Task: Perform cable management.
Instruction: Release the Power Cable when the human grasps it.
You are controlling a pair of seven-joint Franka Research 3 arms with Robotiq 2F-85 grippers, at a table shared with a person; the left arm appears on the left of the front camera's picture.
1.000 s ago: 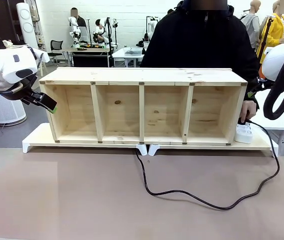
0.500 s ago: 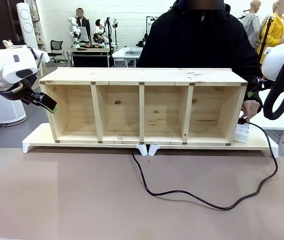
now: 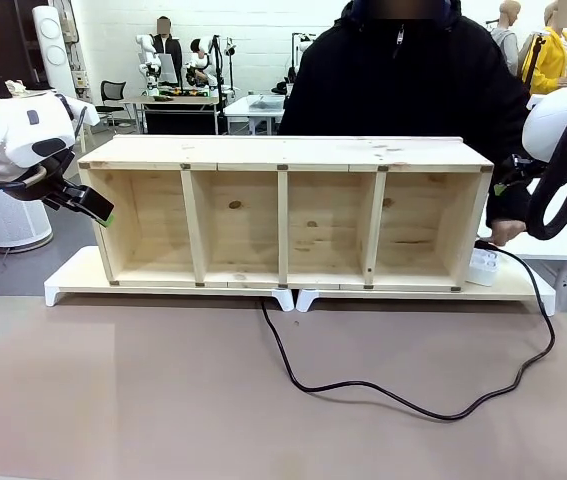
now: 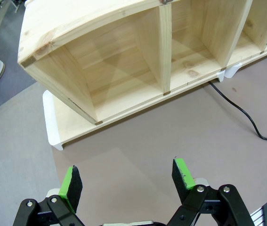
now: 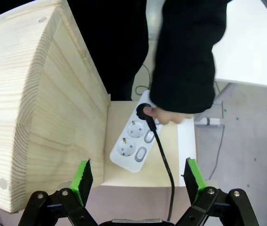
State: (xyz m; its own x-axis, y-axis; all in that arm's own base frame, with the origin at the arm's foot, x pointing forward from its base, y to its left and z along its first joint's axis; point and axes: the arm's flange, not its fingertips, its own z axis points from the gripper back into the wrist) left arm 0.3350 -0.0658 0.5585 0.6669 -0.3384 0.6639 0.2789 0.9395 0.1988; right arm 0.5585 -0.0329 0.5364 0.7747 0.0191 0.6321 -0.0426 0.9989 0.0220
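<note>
Since a moment ago the person's hand [image 3: 507, 232] has shifted a little to the right beside the wooden shelf [image 3: 288, 212], and the near end of the black power cable [image 3: 403, 398] has shifted slightly leftward along the white base board [image 3: 73, 275]; neither of my arms has moved. My left gripper [image 3: 101, 212] hangs just off the left end of the shelf, at about the height of its compartments, touching nothing. In the left wrist view its green-padded fingers [image 4: 71, 184] stand wide apart with nothing between them, above bare brown table [image 4: 138, 165], and the shelf's leftmost open compartment lies ahead of them. A length of the cable curves over the table ahead and to one side of that gripper, well apart from it. My right gripper [image 5: 139, 179] hovers above the right end of the shelf, jaws spread wide and empty. Directly below and ahead of its fingertips lies a small white power strip [image 5: 134, 139] on the base board, just beside the shelf's end wall. The cable's black plug [image 5: 147, 111] sits in the strip's farthest socket, and the person's hand [image 5: 173, 114], coming from a black sleeve, rests against that plug. From the plug the cable runs back toward my right gripper, passing between its fingers lower down without touching them, then loops in a wide arc across the table in front of the shelf.
</note>
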